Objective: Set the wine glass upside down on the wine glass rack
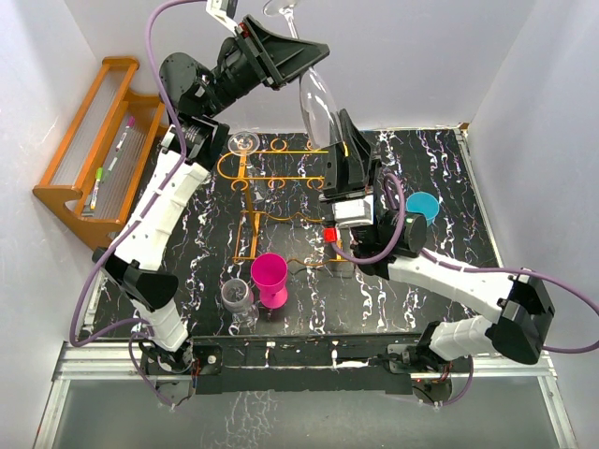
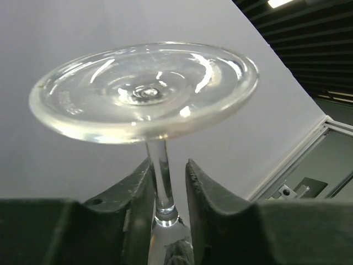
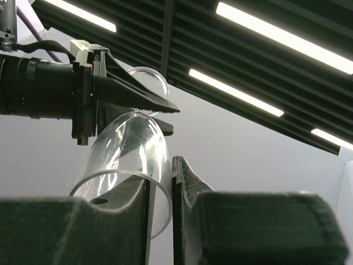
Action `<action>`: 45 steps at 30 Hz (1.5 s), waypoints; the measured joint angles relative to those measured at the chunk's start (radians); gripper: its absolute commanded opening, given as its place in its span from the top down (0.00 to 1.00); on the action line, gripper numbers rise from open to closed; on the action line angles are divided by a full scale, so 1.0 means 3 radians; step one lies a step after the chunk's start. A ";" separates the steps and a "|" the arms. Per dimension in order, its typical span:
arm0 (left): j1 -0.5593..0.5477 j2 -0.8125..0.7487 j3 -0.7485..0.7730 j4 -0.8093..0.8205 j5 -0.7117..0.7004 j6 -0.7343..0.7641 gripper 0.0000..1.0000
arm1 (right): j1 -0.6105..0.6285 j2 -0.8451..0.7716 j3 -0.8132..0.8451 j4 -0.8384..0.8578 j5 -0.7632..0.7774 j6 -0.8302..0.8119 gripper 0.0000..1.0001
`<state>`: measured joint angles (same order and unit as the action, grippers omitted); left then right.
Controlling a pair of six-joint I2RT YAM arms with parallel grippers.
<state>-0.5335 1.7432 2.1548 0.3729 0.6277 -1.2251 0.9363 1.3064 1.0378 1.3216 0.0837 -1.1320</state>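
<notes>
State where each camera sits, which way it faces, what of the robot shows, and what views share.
Top external: above and behind the bases, looking down on the table; both arms, the wine glass and the wine glass rack show.
Left wrist: on the left arm, looking up; left fingers flank the stem, foot overhead.
Right wrist: on the right arm, looking up at ceiling lights; right fingers clamp the bowl's rim.
Shared: all three show the glass; top and right wrist both show the left fingers.

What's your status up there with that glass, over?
Right claw pinching wine glass bowl, foot up. Left claw astride stem, not clamped. Rack below, another glass hanging there.
</notes>
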 measured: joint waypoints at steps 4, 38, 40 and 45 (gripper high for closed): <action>0.0027 -0.0001 -0.0003 -0.0010 -0.0017 -0.0010 0.78 | 0.0029 0.0027 0.0022 0.0045 -0.0001 -0.0058 0.92; 0.0024 -0.0051 0.0094 0.0023 0.0304 0.0534 1.00 | 0.0065 -0.0122 -0.0118 -0.0244 0.0051 -0.0045 0.02; 0.0020 -0.0065 0.0193 -0.0149 0.0380 0.0829 1.00 | 0.0083 -0.0225 -0.0197 -0.0491 -0.0023 0.0042 0.02; 0.0020 -0.0216 0.0223 -0.0548 0.0506 0.1448 1.00 | 0.0131 -0.0607 -0.0422 -0.0905 -0.0107 0.0179 0.02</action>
<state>-0.5274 1.6783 2.2215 0.2085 0.7795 -0.7906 0.9756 1.1244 0.9112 1.0500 0.0517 -1.0782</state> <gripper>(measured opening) 0.118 0.982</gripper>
